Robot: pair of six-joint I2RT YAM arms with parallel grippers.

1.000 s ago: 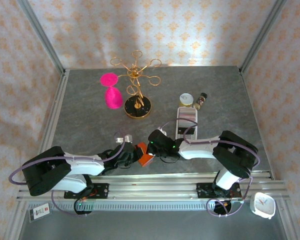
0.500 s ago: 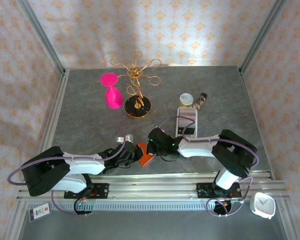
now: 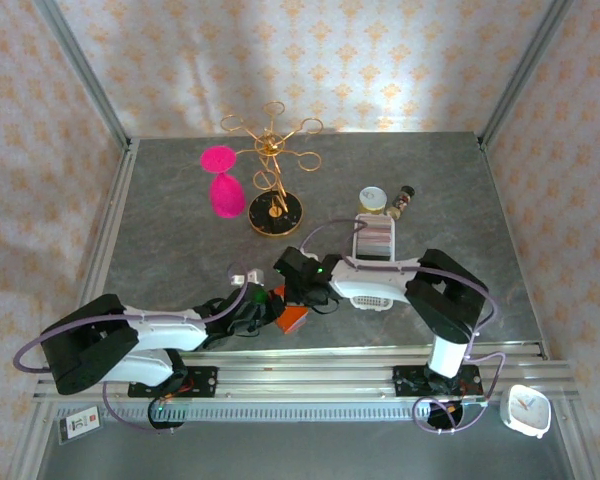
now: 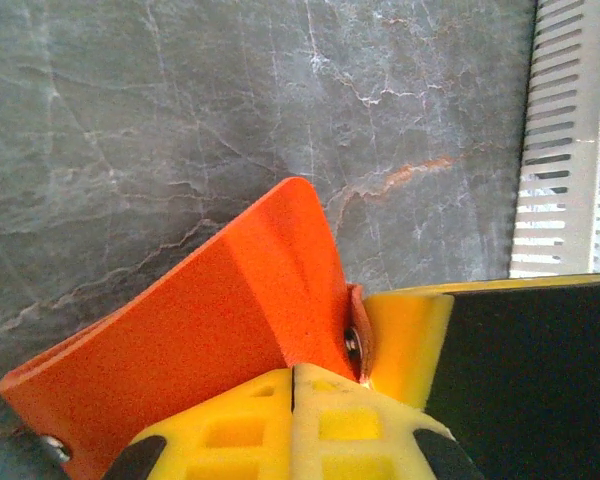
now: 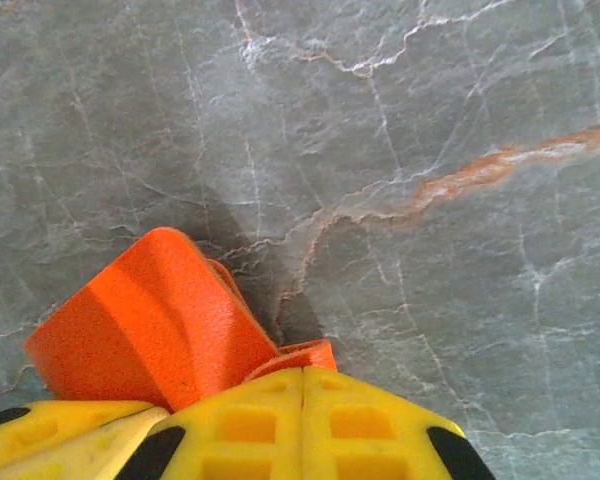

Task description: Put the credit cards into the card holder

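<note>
The card holder (image 3: 292,318) was pinched by the left jaws and the right jaws, 1 flap each; unequal pulling risked a flap slipping free.

A gold wire stand (image 3: 274,205) on a black base stands at the back of the grey marble counter (image 3: 160,240), with a pink goblet-shaped piece (image 3: 226,195) just left of it. To the right, a gold-lidded jar (image 3: 373,200) and a small dark bottle (image 3: 404,198) sit just behind a white slotted tray (image 3: 373,237).
</note>
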